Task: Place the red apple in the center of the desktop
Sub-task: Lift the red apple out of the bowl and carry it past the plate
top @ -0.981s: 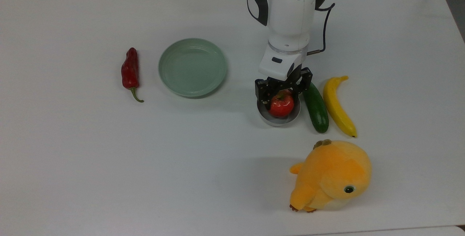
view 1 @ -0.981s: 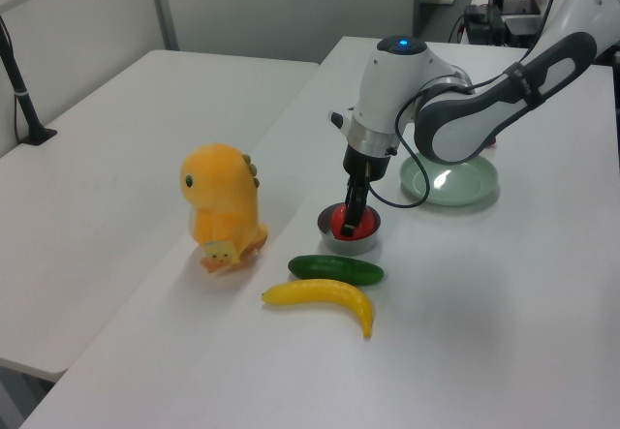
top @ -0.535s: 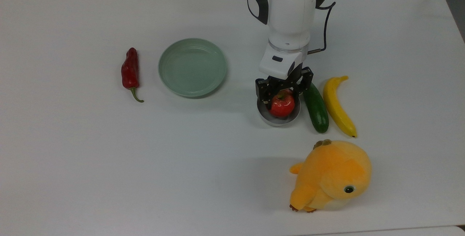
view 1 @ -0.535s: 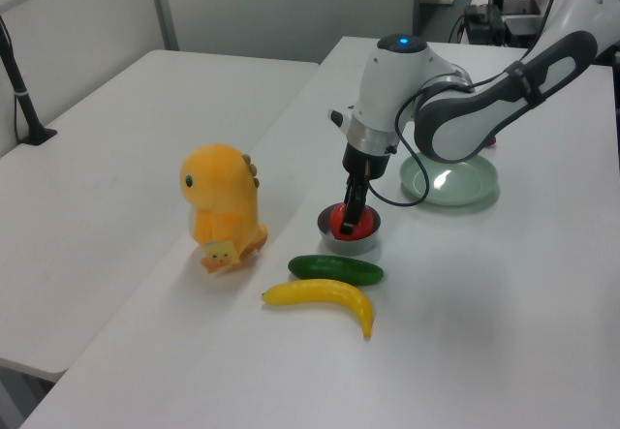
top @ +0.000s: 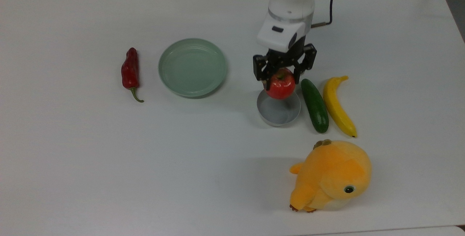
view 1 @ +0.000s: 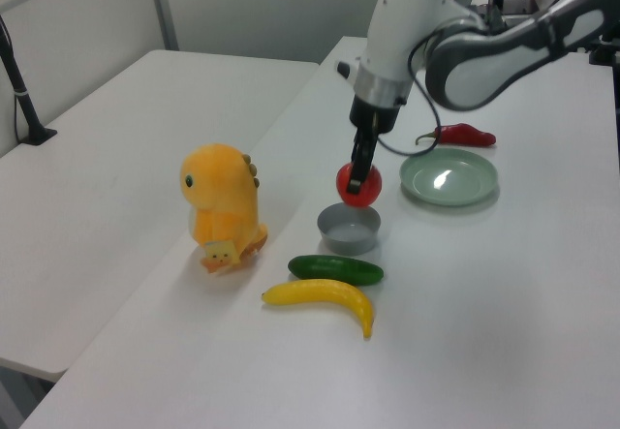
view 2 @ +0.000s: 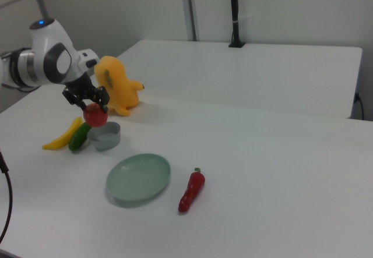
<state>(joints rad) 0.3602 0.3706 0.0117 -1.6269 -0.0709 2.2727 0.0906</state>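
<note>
— So, how far along is it?

— Partway, I'd say. The gripper has its fingers closed on the top of the apple and holds it in the air, just above the small grey bowl. In the left view the apple hangs clear of the bowl's rim with a gap under it, so the pick looks done.

— And what is left?

— The carry and the set-down. The apple has to go to the middle of the desktop, and in the top view it sits to the right of that — right of the green plate, close to the cucumber and the banana.

— Is the middle free?

— It looks so. In the top view the open white stretch lies on the near side of the plate and to the left of the bowl; the chili is further left, and the yellow plush toy is near the front right, well apart from that spot.

— Anything to watch on the way?

— My guess: the apple is round and gripped only near its top, so it may roll once let go. A low, gentle release should help. The plate's rim is the one thing near the likely path, and at the present height the apple would pass over it.
</note>
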